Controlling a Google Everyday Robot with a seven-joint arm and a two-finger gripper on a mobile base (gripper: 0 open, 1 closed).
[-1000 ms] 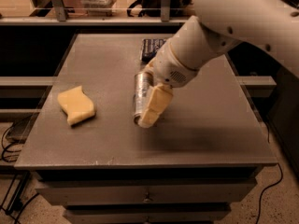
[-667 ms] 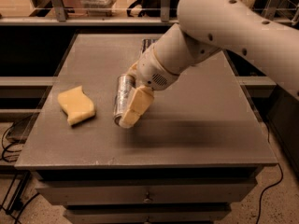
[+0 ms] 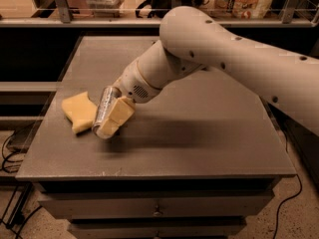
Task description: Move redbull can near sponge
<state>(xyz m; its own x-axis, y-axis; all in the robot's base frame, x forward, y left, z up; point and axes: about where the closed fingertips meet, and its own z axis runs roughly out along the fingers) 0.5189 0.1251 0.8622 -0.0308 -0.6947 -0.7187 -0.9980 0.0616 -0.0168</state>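
Camera view: claw (image 3: pixel 110 119) opens around redbull can (image 3: pixel 102 105) just beside sponge (image 3: pixel 78 112).

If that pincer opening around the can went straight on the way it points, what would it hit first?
The pincer, low over the table, points down-left in the picture. The redbull can between its jaws would likely touch the table first, right beside the sponge; depth is unclear.

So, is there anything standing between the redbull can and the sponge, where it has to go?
Nothing visible does. The end effector, over the left part of the table, is opening around the redbull can, and the can is right beside the sponge; in this view their outlines meet, with no object between them.
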